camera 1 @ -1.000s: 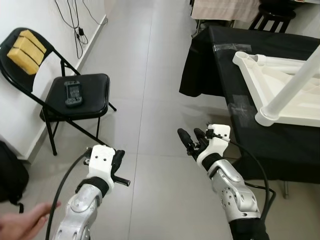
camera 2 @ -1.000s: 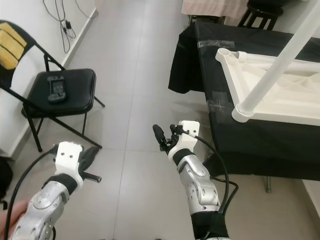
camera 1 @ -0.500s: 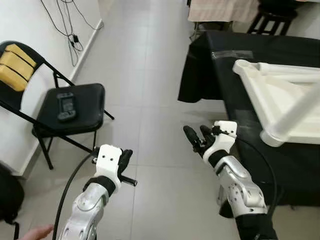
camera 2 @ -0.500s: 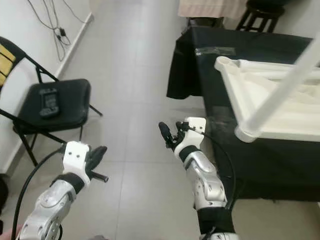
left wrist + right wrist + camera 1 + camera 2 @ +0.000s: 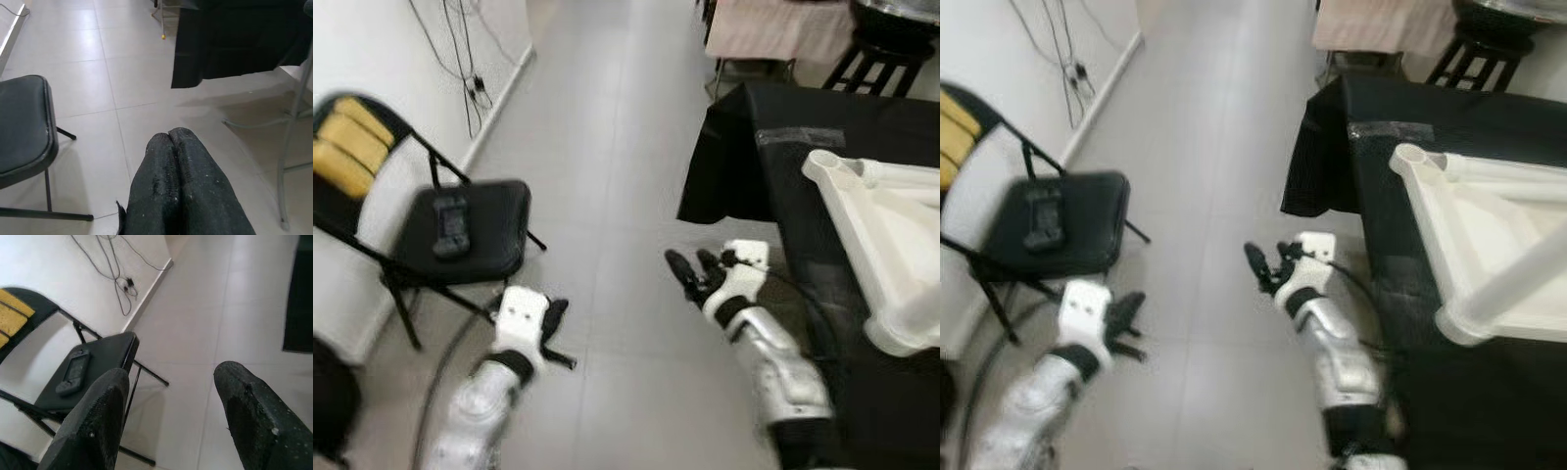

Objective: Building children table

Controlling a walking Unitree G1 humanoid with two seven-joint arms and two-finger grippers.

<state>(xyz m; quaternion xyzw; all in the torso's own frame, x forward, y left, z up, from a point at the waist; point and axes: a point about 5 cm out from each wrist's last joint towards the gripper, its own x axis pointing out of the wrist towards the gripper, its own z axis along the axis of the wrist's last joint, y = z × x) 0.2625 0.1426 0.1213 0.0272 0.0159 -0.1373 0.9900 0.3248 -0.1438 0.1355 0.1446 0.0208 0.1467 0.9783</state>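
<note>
Your left tool (image 5: 168,142) is pressed shut and empty, right tool (image 5: 171,401) spread wide and empty. Tabletop (image 5: 1489,235) lies inverted on the black surface (image 5: 1371,108), one leg (image 5: 1518,279) fitted; remaining legs still to do.

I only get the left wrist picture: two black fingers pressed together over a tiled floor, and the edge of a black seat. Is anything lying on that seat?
Observer: Yes. A dark handheld device lies on the seat of a black folding chair, and yellow pads sit on its backrest.
Operator: Is the other pincer shut too?
Observer: No. The right pincer is open, its two fingers spread and holding nothing, above the floor.
Operator: And what is under that black cloth ahead?
Observer: A table draped in the black cloth. On top lies a white children's table, upside down, with one white leg attached at its near corner.
</note>
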